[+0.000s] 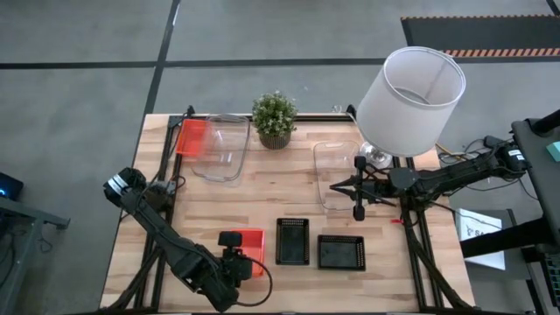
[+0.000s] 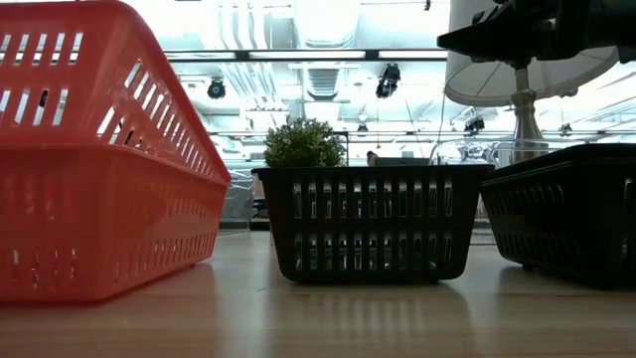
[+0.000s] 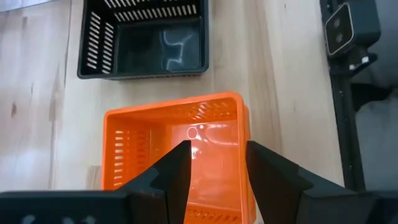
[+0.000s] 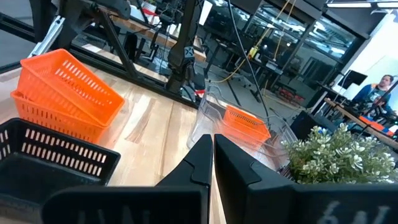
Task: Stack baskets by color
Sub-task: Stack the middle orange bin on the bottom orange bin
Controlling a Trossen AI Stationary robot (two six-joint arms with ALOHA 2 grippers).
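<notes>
Two red-orange baskets sit nested near the front left, the upper one tilted in the lower one. My left gripper hangs open just above them, one finger over the upper basket's hollow and the other just outside its wall, touching nothing. Two black baskets stand on the table to their right. A clear basket at the far left overlaps another red-orange one. A second clear basket lies below my right gripper, which is shut, empty and held level above the table.
A potted plant stands at the far middle. A lamp with a white shade stands at the far right, close behind my right arm. Bare wood lies in the table's middle, between the clear baskets and the black ones.
</notes>
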